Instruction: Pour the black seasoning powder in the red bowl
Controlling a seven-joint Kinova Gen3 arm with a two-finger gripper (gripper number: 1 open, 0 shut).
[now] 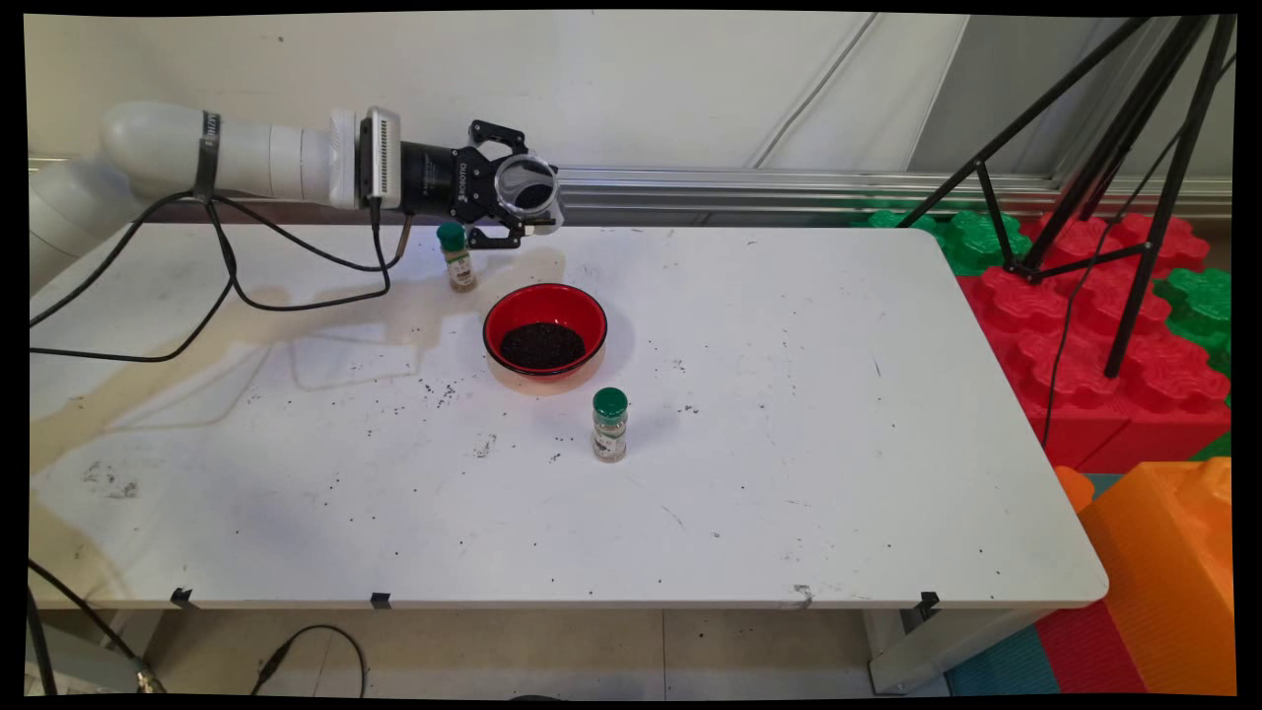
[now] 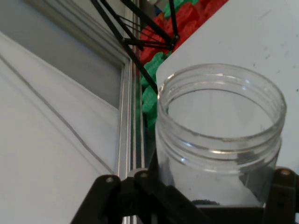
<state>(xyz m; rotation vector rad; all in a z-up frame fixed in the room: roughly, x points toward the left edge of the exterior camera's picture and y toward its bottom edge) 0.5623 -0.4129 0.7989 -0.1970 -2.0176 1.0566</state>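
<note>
Arm: white, reaching in level from the left above the table's far edge, black cables drooping from it onto the tabletop.
Gripper: held sideways above the far part of the table; its jaws are closed round a clear jar.
Clear jar: lidless, threaded at the neck, lying on its side in the jaws with its open mouth turned toward the main camera and a little downward; in the hand view the jar looks almost empty, with only a small dark remnant at the bottom.
Far spice bottle: small, green cap, upright on the table just below the gripper and left of the bowl, apart from both.
Bowl: red inside, dark rim, resting on the table below the jar's mouth; a heap of dark grains lies in it.
Near spice bottle: green cap, label on its side, upright, nearer the camera than the bowl and slightly to its right.
Table surface: white, stained tan toward the left, with dark specks strewn about the bowl.
Tripod: black legs beyond the table's right end, standing on red and green foam blocks.
Orange block: at the lower right, off the table.
</note>
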